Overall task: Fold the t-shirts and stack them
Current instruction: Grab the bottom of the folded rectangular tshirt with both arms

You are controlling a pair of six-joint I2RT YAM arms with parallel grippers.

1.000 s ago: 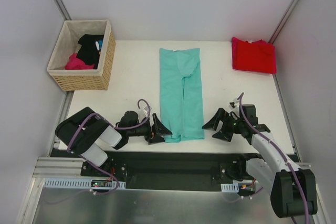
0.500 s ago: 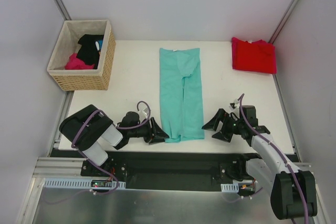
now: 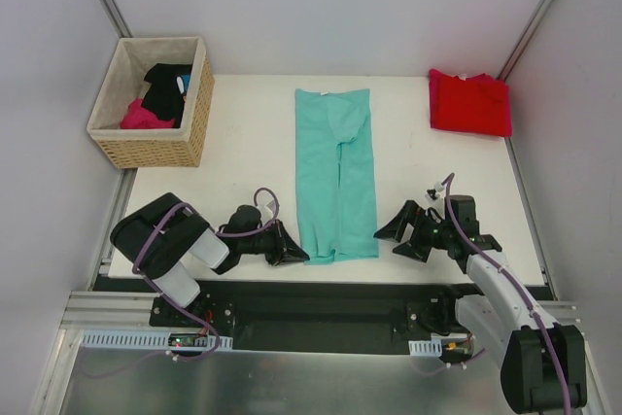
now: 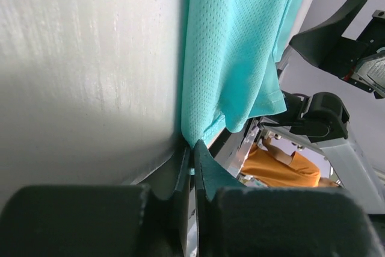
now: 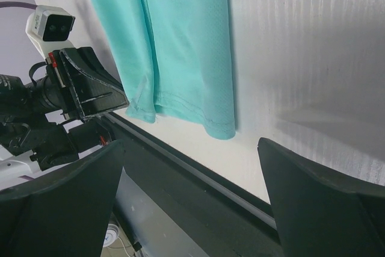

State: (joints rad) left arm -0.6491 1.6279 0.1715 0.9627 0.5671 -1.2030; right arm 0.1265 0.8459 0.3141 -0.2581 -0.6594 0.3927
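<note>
The left jaws are pressed together, their fingers (image 4: pixel 207 179) meeting on the near left hem corner of the teal t-shirt (image 3: pixel 335 172). A sliver of mesh cloth shows in the seam between them, so the corner looks pinched rather than merely touched. The right jaws stand wide, low over the counter (image 3: pixel 243 143) just beside the shirt's near right corner and holding nothing.

The teal shirt lies mid-counter as 1 long narrow strip, collar at the far end and hem at the near edge. The red t-shirt (image 3: pixel 470 104) sits already folded at the far right corner, and a wicker basket (image 3: pixel 155 150) stands far left.

The step in hand seems to be the crosswise fold of the teal strip. Next, the right jaws need to slide in and close on their corner. Both arms should then lift evenly and carry the hem toward the collar.
</note>
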